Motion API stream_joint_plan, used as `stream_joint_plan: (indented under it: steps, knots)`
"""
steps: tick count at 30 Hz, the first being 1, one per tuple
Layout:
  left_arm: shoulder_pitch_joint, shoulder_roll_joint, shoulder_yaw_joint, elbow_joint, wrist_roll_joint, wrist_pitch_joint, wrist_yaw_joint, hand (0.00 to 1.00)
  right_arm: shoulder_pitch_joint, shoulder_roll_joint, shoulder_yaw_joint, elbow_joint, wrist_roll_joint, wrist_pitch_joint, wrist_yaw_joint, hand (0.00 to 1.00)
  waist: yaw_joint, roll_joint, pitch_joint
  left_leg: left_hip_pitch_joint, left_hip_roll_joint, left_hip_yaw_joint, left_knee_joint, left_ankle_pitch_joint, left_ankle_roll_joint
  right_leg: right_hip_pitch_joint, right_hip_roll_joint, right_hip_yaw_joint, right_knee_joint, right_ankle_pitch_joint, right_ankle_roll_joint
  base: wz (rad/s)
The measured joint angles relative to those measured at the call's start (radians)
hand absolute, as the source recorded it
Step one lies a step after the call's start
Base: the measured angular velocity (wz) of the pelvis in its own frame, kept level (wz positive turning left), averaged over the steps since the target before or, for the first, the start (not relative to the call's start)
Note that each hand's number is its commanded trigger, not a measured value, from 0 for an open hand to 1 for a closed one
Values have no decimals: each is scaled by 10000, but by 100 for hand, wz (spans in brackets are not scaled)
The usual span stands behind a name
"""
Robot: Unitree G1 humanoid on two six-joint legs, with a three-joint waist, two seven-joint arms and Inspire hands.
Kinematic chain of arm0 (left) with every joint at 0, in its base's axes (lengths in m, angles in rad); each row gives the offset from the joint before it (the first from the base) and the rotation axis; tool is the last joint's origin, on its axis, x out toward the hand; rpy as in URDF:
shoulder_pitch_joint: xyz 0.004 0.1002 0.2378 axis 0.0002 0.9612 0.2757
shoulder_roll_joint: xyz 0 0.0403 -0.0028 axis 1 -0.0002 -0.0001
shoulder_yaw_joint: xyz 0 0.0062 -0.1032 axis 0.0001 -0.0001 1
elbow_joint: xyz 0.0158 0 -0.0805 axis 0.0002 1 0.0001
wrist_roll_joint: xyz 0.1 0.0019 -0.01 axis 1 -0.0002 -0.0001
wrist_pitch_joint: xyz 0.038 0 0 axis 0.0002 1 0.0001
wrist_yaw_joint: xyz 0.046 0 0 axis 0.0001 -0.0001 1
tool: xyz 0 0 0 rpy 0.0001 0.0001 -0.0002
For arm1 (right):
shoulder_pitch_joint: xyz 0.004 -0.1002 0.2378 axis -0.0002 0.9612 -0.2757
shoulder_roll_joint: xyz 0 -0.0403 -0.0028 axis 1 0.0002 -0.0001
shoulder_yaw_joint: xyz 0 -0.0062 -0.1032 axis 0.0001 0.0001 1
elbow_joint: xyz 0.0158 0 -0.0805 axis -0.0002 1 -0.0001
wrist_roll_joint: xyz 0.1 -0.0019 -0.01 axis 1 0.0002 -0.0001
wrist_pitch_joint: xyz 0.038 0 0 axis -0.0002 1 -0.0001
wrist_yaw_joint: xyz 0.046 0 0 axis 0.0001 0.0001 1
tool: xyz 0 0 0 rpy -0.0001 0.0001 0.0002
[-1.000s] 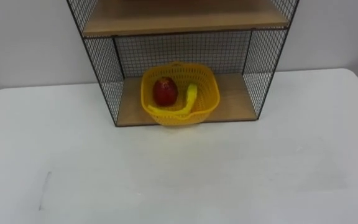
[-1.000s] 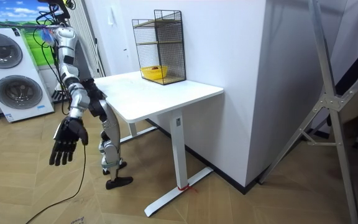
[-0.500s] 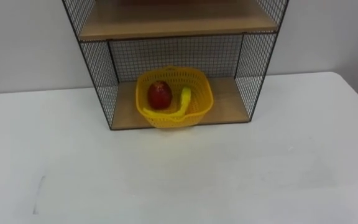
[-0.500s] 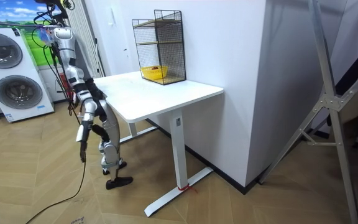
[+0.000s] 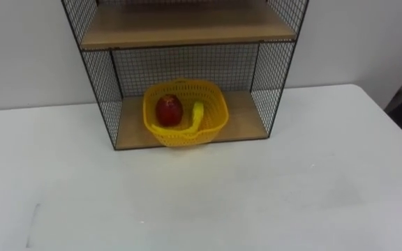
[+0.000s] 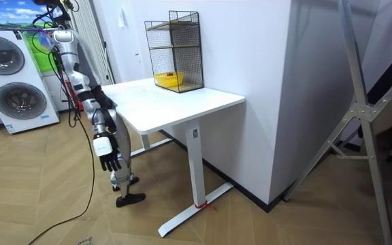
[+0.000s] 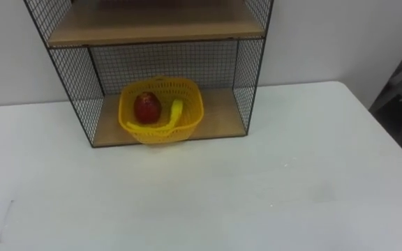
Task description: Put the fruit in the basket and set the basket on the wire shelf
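A yellow basket stands on the lower board of the wire shelf, left of its middle. In it lie a red apple and a yellow banana. The shelf stands at the back of the white table, against the wall. In the room view I stand at the table's end on that view's left, facing the shelf. My right hand hangs low beside my body with relaxed fingers, well away from the basket, holding nothing.
An upper wooden board spans the shelf above the basket. The table's right edge shows in the left eye view. Two washing machines stand behind me on the room view's left.
My right arm has swung down from stretched out towards the room camera to hanging by my side. The eye view has shifted a little, a camera move; basket and fruit have stayed put.
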Motion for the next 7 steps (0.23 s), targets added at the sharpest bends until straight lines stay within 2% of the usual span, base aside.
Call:
stream_joint_plan:
  steps: [3, 7]
  knots:
    - [-167, -87, -471, 36, 542, 256, -203, 0, -123, 44, 677, 107, -1278, 172, 276, 0, 1, 2, 0, 14, 0, -28, 0, 0, -1, 25, 1, -23, -15, -13, -19, 0]
    - [-242, -123, -1526, 34, 620, 481, -490, 0, -123, 153, 1959, 4, -2515, 374, 509, 0, 49, 13, 8, 15, 29, -21, -30, 12, -16, 76, 73, -4, -168, 110, -67, 0]
